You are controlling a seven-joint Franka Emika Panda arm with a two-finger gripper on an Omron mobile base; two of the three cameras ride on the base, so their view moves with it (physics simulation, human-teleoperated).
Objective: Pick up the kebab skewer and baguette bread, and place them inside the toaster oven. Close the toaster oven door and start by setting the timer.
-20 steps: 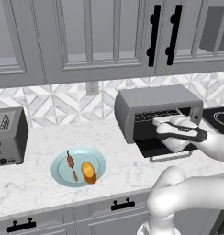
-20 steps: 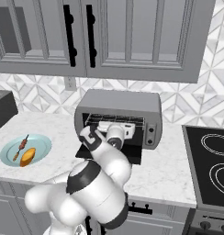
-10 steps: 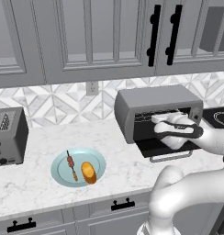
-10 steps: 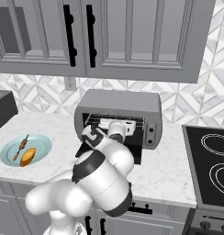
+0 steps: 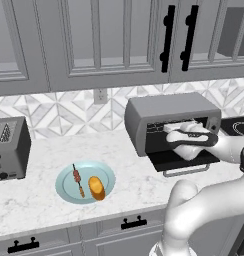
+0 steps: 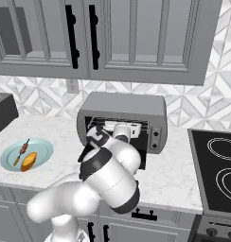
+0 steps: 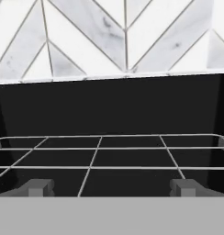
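Counts: one kebab skewer [image 5: 78, 180], one baguette bread [image 5: 97, 187], one toaster oven [image 5: 171, 122], one slot toaster [image 5: 9, 148], one plate [image 5: 70, 191]. Two long black cabinet handles [image 5: 177, 38] hang side by side above the oven.

Skewer is a thin stick with small reddish-brown and orange chunks. Baguette is a short, stubby golden-orange oval. Both lie on the round pale-blue plate on the counter [image 5: 39, 205], skewer just left of the loaf, close but whether touching I can't tell. Plate sits well left of the oven, between it and the slot toaster.

Counter is white marble with grey veining; backsplash [image 5: 64, 112] is white marble tile in a chevron pattern. Oven is a grey metal box with a dark cavity and a thin wire rack [image 7: 100, 158] in a grid. Toaster oven door [image 5: 181, 159] is folded down flat, silver bar handle [image 5: 185, 172] at its front edge. Control panel with knobs [image 6: 156, 137] is on the oven's right side.

Arm pose: white arm reaches forward from the base, forearm roughly level, wrist at the oven mouth above the lowered door. Pincer [image 7: 112, 187] points straight into the cavity, fingertips [image 7: 38, 187] spread wide apart just over the rack, nothing between them.
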